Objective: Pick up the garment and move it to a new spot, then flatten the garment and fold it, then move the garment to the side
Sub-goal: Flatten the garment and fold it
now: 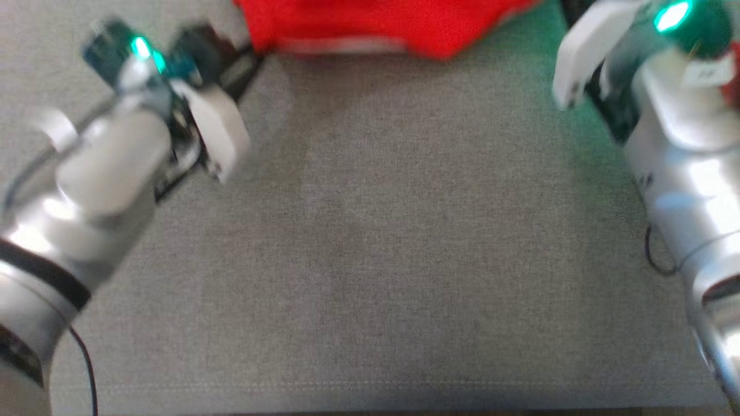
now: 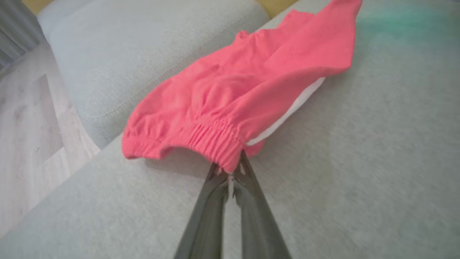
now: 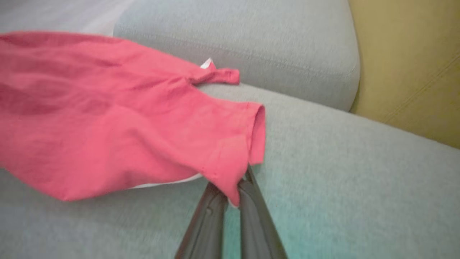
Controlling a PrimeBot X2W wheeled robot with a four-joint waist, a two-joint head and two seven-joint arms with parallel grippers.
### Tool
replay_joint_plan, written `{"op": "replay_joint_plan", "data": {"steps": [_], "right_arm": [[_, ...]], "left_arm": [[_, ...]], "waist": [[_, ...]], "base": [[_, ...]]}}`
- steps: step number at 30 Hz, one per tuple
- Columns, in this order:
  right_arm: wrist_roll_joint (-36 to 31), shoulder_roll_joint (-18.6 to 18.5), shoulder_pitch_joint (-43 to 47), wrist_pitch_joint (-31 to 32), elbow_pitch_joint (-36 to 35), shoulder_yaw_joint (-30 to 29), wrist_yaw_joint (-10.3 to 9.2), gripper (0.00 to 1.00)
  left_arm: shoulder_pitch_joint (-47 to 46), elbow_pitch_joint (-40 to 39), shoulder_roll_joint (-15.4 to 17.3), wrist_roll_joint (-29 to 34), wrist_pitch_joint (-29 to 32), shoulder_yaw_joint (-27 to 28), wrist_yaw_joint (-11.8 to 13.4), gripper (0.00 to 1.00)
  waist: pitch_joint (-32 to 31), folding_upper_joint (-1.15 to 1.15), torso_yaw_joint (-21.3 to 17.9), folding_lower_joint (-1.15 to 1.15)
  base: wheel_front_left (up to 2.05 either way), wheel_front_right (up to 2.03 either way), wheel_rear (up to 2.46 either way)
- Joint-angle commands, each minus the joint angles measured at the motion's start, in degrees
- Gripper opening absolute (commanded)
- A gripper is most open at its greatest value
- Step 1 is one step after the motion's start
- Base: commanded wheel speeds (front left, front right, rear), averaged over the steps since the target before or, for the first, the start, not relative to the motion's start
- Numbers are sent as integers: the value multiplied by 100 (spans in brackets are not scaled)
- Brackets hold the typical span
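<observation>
The garment is a pair of red shorts with a white lining, stretched across the far edge of the grey cushion. In the left wrist view my left gripper is shut on the gathered elastic waistband of the garment. My right gripper is shut on a hem corner of the garment in the right wrist view. The cloth hangs between the two grips just above the cushion. In the head view my left arm is at the upper left and my right arm at the upper right, fingertips hidden.
The grey sofa seat spreads wide below the shorts. A grey backrest cushion rises behind the garment. A yellow cushion stands beside it, and wooden floor lies past the seat's edge.
</observation>
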Motion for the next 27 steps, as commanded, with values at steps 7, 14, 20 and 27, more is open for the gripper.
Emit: {"op": "replay_joint_plan", "data": {"steps": [7, 14, 20, 27], "right_arm": [[1124, -624, 1002, 707, -484, 1647, -5, 0], [2107, -1321, 1516, 1174, -1197, 2565, -5, 0], [2860, -2006, 1842, 1516, -1866, 3328, -5, 0], [3619, -2739, 2077, 1997, -2491, 3964, -5, 0]], "left_arm": [[763, -320, 303, -276, -69, -261, 9, 0], [1249, -479, 399, -326, -47, -338, 9, 0], [1667, -865, 489, -256, 159, -352, 9, 0], [2283, -1751, 701, -341, 770, -354, 9, 0]], "waist": [[-766, 0, -20, 0], [-1250, 0, -86, 0], [-1672, 0, -126, 0], [-2091, 0, -163, 0]], "base": [[0, 0, 0], [0, 0, 0], [0, 0, 0], [0, 0, 0]]}}
